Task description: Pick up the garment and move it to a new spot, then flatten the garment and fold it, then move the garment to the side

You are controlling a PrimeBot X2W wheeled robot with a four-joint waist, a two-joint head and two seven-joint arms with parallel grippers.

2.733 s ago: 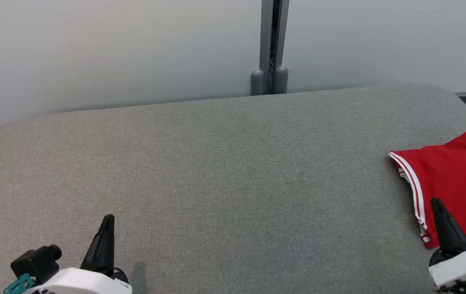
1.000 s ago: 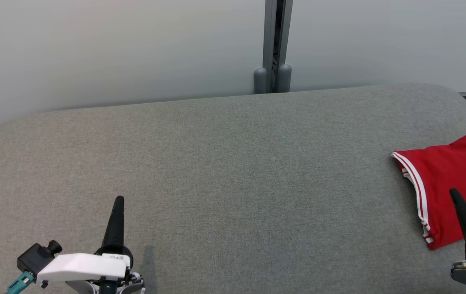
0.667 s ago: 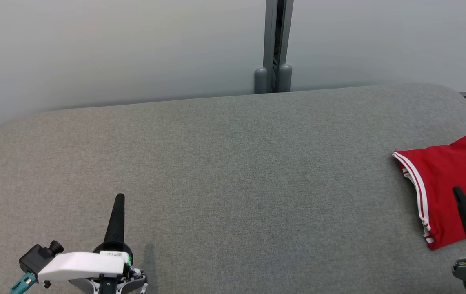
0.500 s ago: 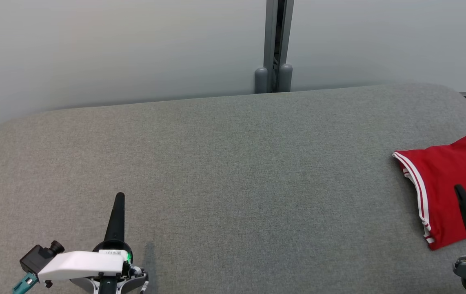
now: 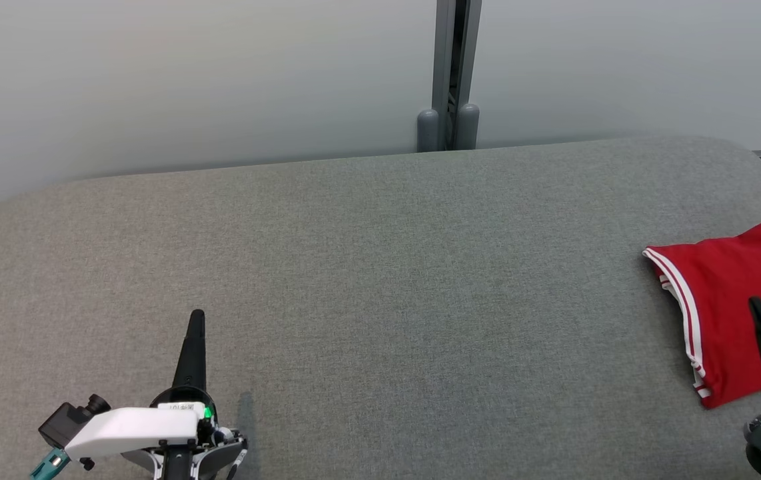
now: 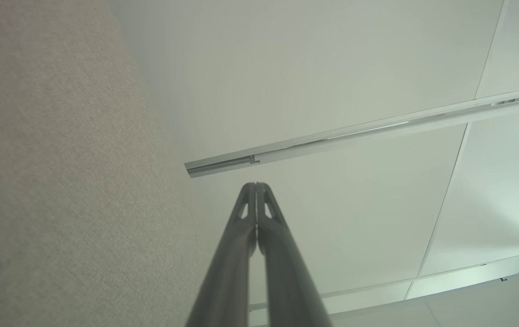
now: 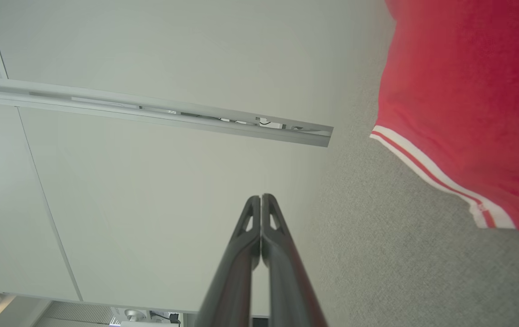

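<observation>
While the left claw (image 5: pixel 196 317) and right claw (image 5: pixel 756 308) hang clenched empty, grey cushion (image 5: pixel 380 267) meets pale wall (image 5: pixel 187 80).

A folded red garment (image 5: pixel 734 300) with white-striped trim lies flat at the right edge of the grey tabletop (image 5: pixel 380 280).

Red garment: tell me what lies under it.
The red garment lies on the grey fabric surface, which shows around its striped hem. Whether anything else sits beneath the cloth is covered, and its right part runs out of the head view.
</observation>
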